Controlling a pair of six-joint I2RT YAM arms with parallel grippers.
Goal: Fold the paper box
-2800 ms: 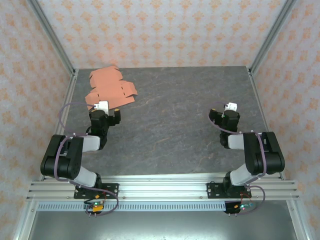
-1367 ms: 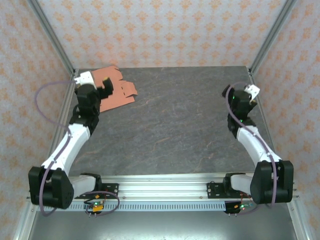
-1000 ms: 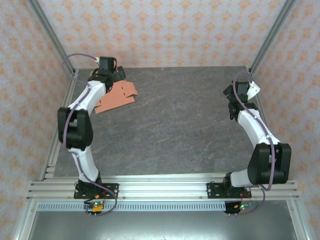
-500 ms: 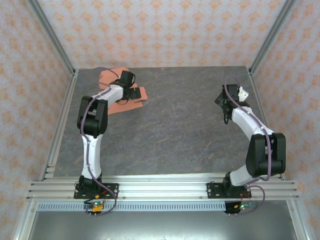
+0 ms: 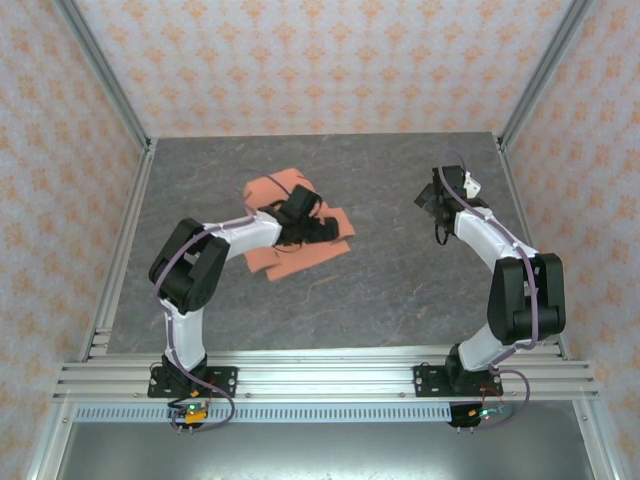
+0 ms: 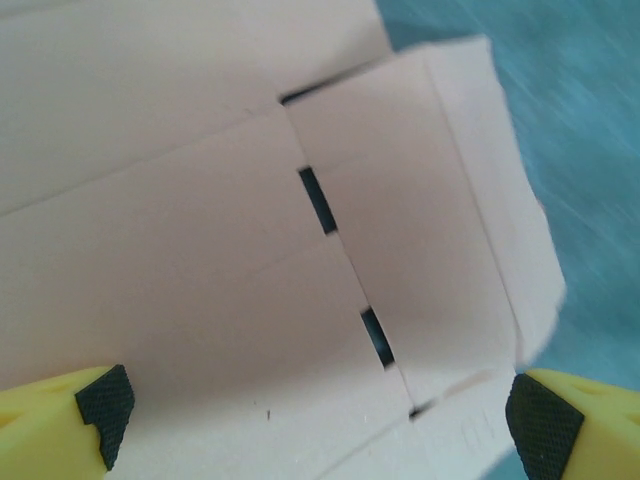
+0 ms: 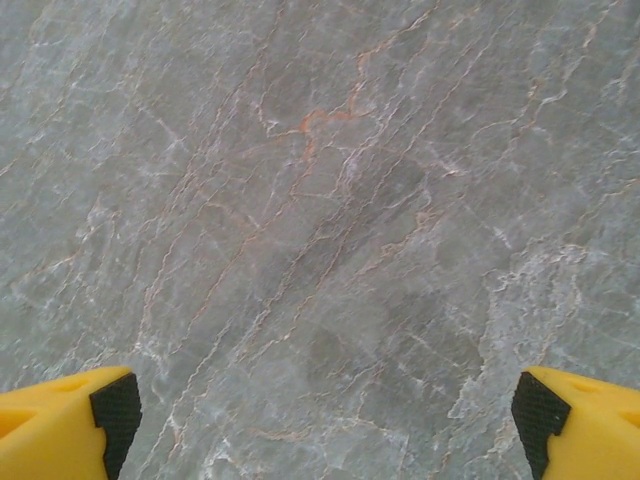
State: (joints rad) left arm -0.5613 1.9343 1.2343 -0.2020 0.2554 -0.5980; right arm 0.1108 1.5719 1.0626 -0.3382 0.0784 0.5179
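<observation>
Standing at the near edge, both arms reach out across the grey table. The paper box lies a little left of the table's middle. It is a flat salmon-orange sheet, spread out on the surface with its flaps and tabs out to the sides.

The left gripper is right over the sheet with its jaws spread wide and nothing between them. From its own camera the card underneath shows crease lines and a few small slots, and one narrow panel at the sheet's edge. None of it looks lifted or turned up. I can't tell whether the fingertips are pressing on the card or hanging just above it.

Further back and to the right, the right gripper hangs over bare table, well apart from the sheet. Its jaws are wide apart as well and it holds nothing.

By my reckoning the folding proper hasn't begun. No wall stands up and no tab is tucked in. Every crease is yet to be bent, and the right arm needs to come across to help.
</observation>
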